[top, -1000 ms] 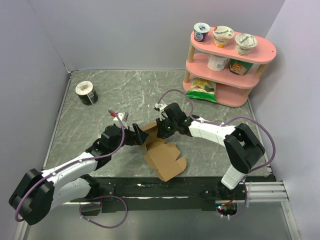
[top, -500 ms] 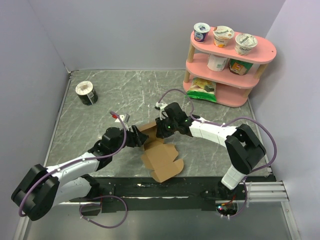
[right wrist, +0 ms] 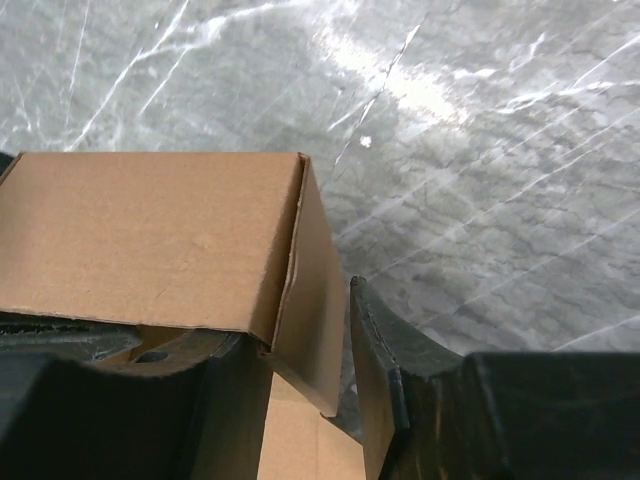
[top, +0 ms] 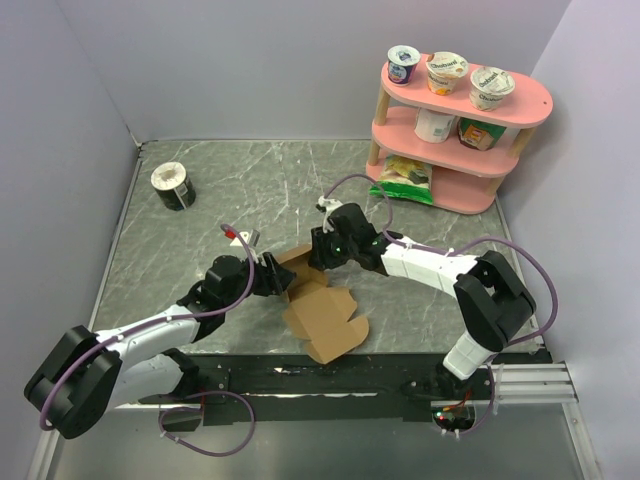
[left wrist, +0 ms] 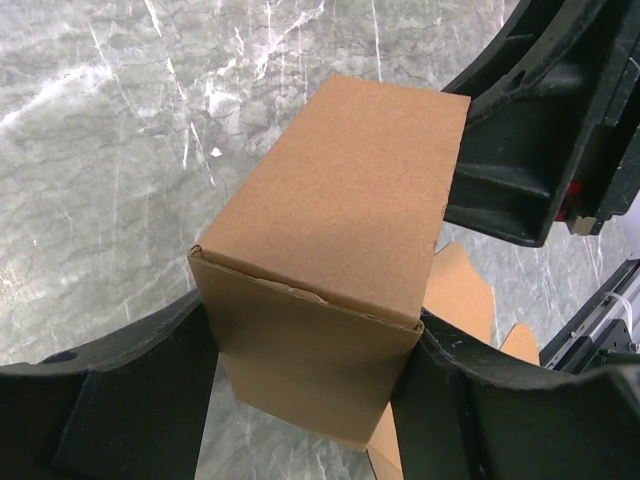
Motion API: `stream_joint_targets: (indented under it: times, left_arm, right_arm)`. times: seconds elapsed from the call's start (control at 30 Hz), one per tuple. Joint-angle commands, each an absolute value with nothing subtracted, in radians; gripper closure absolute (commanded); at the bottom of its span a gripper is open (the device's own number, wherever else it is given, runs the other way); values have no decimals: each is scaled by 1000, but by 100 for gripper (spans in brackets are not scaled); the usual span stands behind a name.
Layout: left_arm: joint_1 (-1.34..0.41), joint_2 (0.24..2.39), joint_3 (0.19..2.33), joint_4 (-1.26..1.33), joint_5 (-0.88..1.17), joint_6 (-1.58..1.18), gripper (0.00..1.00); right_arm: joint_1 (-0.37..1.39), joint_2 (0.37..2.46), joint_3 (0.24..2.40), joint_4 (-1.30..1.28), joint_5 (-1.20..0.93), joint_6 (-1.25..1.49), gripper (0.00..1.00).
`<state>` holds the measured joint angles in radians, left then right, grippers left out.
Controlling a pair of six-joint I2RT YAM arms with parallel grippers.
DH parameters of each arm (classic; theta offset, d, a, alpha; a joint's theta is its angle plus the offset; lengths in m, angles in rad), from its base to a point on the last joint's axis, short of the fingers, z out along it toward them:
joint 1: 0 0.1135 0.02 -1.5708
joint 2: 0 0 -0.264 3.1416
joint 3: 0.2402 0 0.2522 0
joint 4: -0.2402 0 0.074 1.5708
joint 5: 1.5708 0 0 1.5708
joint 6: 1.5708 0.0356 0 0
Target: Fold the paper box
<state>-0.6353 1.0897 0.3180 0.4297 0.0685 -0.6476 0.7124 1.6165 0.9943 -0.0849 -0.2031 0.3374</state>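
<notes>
The paper box [top: 303, 262] is plain brown cardboard, partly folded into a cuboid that leans on the marble table, with flat flaps [top: 327, 320] spread out at its near end. My left gripper [top: 281, 276] holds the cuboid from the left. In the left wrist view the box [left wrist: 340, 230] fills the left gripper [left wrist: 310, 350], and both fingers press its side walls. My right gripper [top: 318, 256] is at the box's far end. In the right wrist view a side panel [right wrist: 318, 290] hangs inside the right gripper [right wrist: 290, 345], and a gap shows beside the right finger [right wrist: 385, 370].
A round black-and-white tub [top: 173, 186] stands at the back left. At the back right is a pink shelf [top: 520, 100] with yogurt cups on it and a snack bag [top: 405, 174] on its bottom tier. Walls enclose the table on the left, back and right.
My left gripper has closed onto the box's folded body. The right gripper's jaws have widened off the cardboard, and the flat flaps have shifted slightly.
</notes>
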Motion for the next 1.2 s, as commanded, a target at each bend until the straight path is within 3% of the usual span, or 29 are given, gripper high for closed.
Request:
stream_joint_targets:
  times: [0.0, 0.23, 0.4, 0.6, 0.73, 0.9, 0.93, 1.03, 1.17]
  left_arm:
    - [-635, 1071, 321, 480, 54, -660, 35]
    - [-635, 1054, 318, 466, 54, -664, 35]
    - [-638, 1032, 307, 471, 51, -680, 35]
    - [-641, 1023, 310, 465, 41, -680, 36]
    - [-641, 1034, 308, 469, 49, -681, 35]
    - [-643, 1046, 316, 463, 55, -689, 30]
    - [-643, 1045, 321, 454, 49, -692, 27]
    - [-641, 1039, 354, 399, 5, -699, 21]
    - [-638, 1057, 393, 327, -28, -724, 13]
  right_arm:
    - [739, 1624, 1008, -46, -137, 351, 59]
    - [758, 1647, 997, -55, -31, 367, 67]
    - [779, 1681, 1037, -138, 142, 399, 86]
    - [804, 1704, 1065, -193, 274, 410, 92]
    - [805, 1697, 1042, -144, 233, 414, 90]
    - [802, 1695, 1049, -113, 149, 381, 69]
    - [802, 1695, 1054, -123, 124, 376, 49]
    - [790, 1680, 1062, -144, 85, 364, 20]
    - [772, 1588, 1039, -156, 22, 350, 11]
